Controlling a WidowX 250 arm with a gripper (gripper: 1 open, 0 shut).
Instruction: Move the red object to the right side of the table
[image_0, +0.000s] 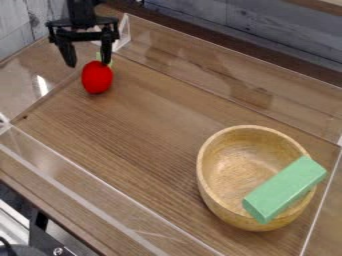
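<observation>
Hanging over the far left corner of the bench (147, 120), the gripper (87, 55) is pointed straight down with its fingers (70, 54) spread wide, and nothing is held. The red object (96, 77) is seen on the bench just under the fingers. A wooden bowl (234, 165) with a green block (283, 188) laid in it is set near the right corner, well apart.

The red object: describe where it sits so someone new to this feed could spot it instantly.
Start at the brown wood-grain table with its low clear walls and look to the far left corner, away from the wooden bowl at near right. The red object lies there, just below the open black claw. It is small, matte and strawberry-shaped, unlike the flat green block propped in the bowl.
</observation>
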